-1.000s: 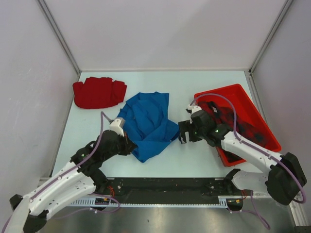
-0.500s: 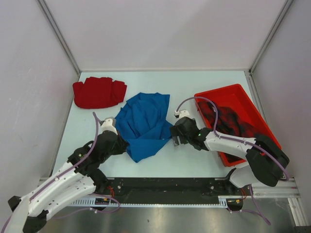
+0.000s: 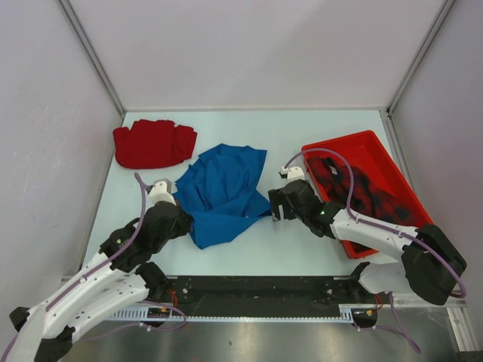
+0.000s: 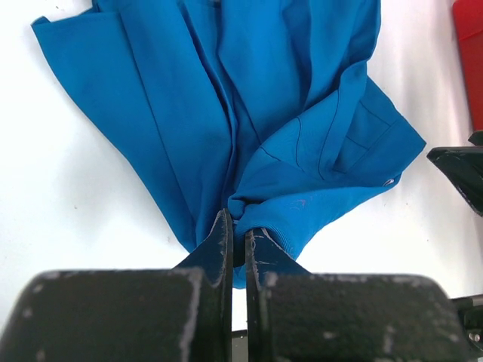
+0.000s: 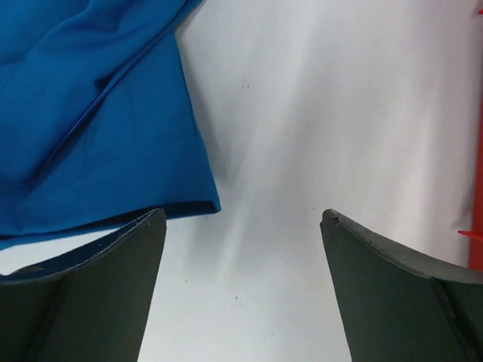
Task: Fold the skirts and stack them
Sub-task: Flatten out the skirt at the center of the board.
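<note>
The blue skirt (image 3: 223,194) lies crumpled in the middle of the table, also filling the left wrist view (image 4: 249,105). My left gripper (image 3: 186,224) is shut on a bunched fold at its near left edge (image 4: 238,230). My right gripper (image 3: 272,212) stands open at the skirt's right edge; in the right wrist view (image 5: 241,219) the skirt's corner and bare table lie between its fingers, with the skirt's hem (image 5: 113,128) beside the left finger. The red skirt (image 3: 153,143) lies at the back left. The plaid skirt (image 3: 362,190) lies in the red tray (image 3: 343,143).
The red tray stands at the right side of the table, beside my right arm. White walls close in the table on the left, back and right. A black rail runs along the near edge (image 3: 256,290).
My left gripper has pulled the blue skirt's near edge leftward. My right gripper moved slightly left at the skirt's right edge, jaws slightly narrower.
</note>
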Controlling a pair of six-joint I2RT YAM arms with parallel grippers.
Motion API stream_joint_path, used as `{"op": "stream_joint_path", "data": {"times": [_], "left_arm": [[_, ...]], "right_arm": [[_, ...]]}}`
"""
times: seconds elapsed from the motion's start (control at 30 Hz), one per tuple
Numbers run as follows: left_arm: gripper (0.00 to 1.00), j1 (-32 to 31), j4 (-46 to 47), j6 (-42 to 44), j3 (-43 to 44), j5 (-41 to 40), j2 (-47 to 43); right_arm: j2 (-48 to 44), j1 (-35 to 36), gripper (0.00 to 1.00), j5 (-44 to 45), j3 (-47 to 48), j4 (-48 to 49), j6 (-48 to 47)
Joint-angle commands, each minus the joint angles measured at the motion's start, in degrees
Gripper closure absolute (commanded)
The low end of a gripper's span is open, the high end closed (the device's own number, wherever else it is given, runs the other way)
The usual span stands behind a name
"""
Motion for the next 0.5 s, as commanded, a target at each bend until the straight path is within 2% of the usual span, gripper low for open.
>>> {"op": "stream_joint_path", "data": {"times": [0.0, 0.2, 0.47], "left_arm": [[1.0, -0.1, 1.7, -0.1, 2.5, -2.8, -0.6], [1.0, -0.2, 1.5, -0.3, 2.6, -3.2, -0.7], [1.0, -0.1, 0.5, -0.8, 2.8, -3.9, -1.9]], "right_arm": [[2.3, -0.5, 0.13, -2.5, -0.9, 4.4, 1.2], [8.1, 1.5, 0.14, 2.2, -1.2, 7.4, 3.7], [10.4, 2.6, 0.15, 8.2, -2.1, 13.3, 7.1]]}}
